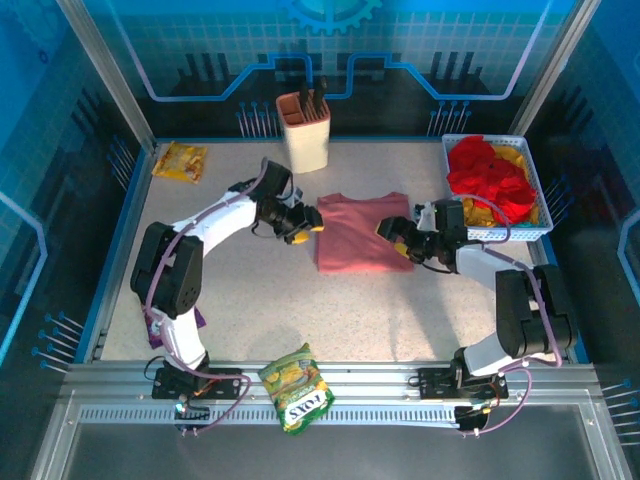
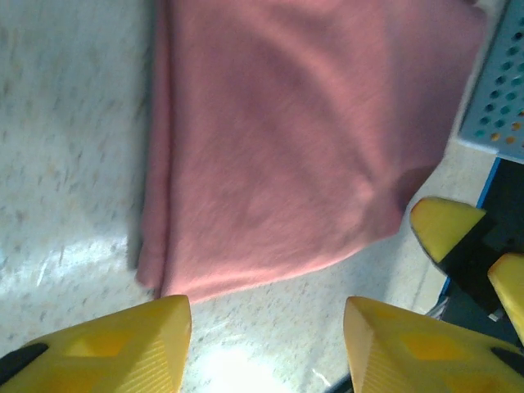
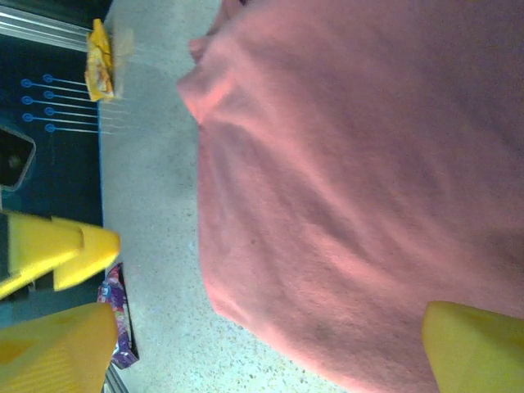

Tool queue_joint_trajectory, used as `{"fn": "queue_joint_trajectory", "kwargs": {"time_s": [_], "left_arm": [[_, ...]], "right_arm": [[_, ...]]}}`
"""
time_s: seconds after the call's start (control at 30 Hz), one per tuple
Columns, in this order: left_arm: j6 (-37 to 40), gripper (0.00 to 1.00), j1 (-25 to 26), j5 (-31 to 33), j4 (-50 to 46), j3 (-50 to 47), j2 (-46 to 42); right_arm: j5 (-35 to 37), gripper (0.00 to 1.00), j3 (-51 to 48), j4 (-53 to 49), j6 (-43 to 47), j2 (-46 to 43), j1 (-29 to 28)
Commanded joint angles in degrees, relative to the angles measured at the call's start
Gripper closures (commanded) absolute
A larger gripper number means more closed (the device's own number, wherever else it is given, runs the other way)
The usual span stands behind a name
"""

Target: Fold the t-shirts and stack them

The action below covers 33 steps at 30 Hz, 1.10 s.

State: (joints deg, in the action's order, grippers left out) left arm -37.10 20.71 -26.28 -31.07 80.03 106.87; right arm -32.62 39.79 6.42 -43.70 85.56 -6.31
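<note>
A pale speckled table (image 1: 250, 290) with a blue rim. A folded pink t-shirt (image 1: 362, 233) lies flat in the middle. A tan tub (image 1: 305, 140) stands at the back centre and a white mesh basket (image 1: 520, 236) at the back right. A yellow snack packet (image 1: 180, 160) lies in the back left corner. A green and yellow snack packet (image 1: 297, 388) rests on the metal rail at the near edge. A small purple packet (image 3: 121, 323) lies near the left.
</note>
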Motion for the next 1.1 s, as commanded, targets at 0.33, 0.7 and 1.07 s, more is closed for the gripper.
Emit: {"fn": "queue_joint_trajectory", "kwargs": {"time_s": [0.33,0.7,1.07], "left_arm": [[14.24,0.36,2.98,13.32,-16.34,17.95,17.72],[11.96,0.43,5.20,8.39,-14.15,21.13,22.55],[12.32,0.66,6.11,8.68,-16.74,24.41,24.92]], "right_arm": [[-2.31,0.04,-2.80,0.07,1.95,-0.05,1.16],[-2.39,0.04,-4.23,1.77,1.40,0.88,1.17],[-2.62,0.05,-4.60,2.54,0.84,0.37,1.42]]}}
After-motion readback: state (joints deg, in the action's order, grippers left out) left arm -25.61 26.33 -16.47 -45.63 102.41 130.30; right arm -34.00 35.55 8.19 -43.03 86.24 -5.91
